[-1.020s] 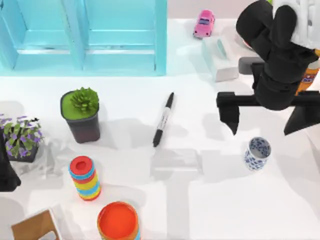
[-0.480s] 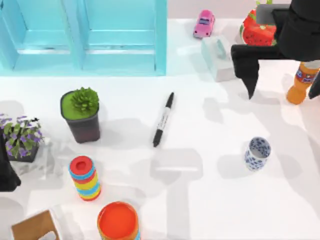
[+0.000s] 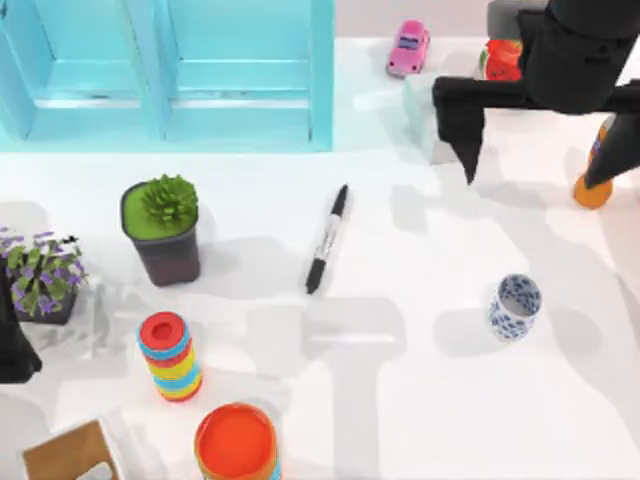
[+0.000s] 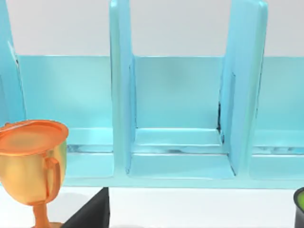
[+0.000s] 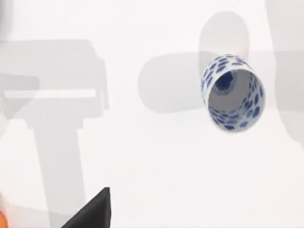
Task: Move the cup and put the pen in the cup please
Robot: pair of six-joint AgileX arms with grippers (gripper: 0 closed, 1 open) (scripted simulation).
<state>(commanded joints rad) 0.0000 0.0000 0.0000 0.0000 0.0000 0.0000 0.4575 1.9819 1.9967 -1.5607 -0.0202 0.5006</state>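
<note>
Right tool (image 3: pixel 540 150) shifted leftward, jaws wide and empty (above the glossy round cup (image 3: pixel 515 307)).

Right gripper (image 3: pixel 540 150) at 1 o'clock: right finger partly cut by frame edge, arm body cut at top. Orange bottle (image 3: pixel 594 185) and watermelon (image 3: pixel 503 58) mostly hidden behind arm. Left arm (image 3: pixel 14 350) at 9 o'clock cut by edge. Wooden box (image 3: pixel 70 452) at 7 o'clock, orange-inside cup (image 3: pixel 236 445) at 6 o'clock clipped. Gold trophy (image 4: pixel 31 166) base clipped
</note>
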